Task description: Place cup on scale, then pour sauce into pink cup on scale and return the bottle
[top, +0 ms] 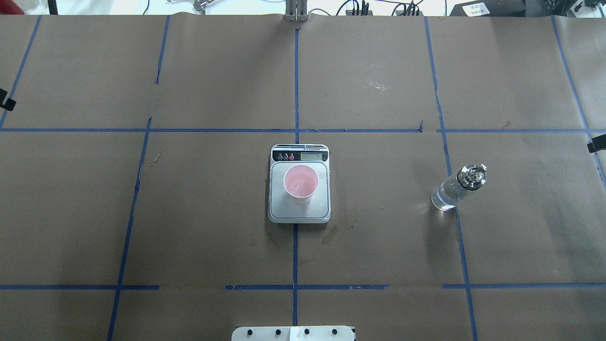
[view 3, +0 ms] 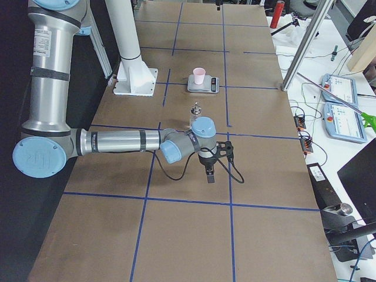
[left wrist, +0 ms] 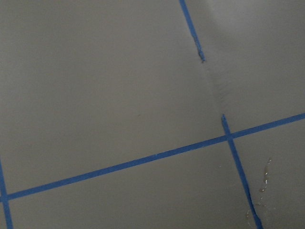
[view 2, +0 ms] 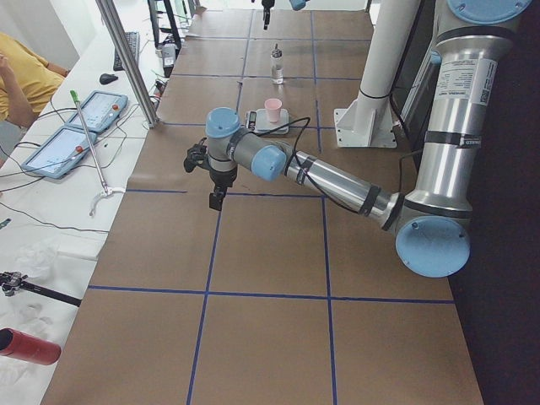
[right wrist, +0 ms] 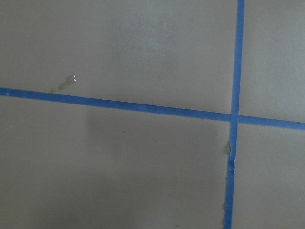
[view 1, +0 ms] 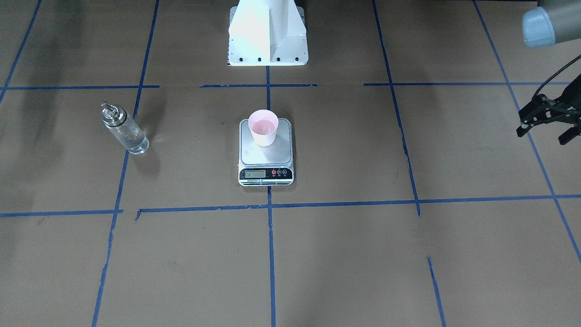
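Observation:
The pale pink cup stands upright on the steel platform of the scale, at the table's middle; it also shows in the overhead view on the scale. Its pink inside shows a faint sheen. The clear glass bottle with the metal spout stands upright on the table, alone, right of the scale in the overhead view. My left gripper is open and empty, far off at the table's side. My right gripper is open and empty too, above the table.
The table is covered in brown paper with blue tape lines. The robot's white base stands behind the scale. Small wet drops lie on the paper in the left wrist view and the right wrist view. Operators' desks with tablets flank the far side.

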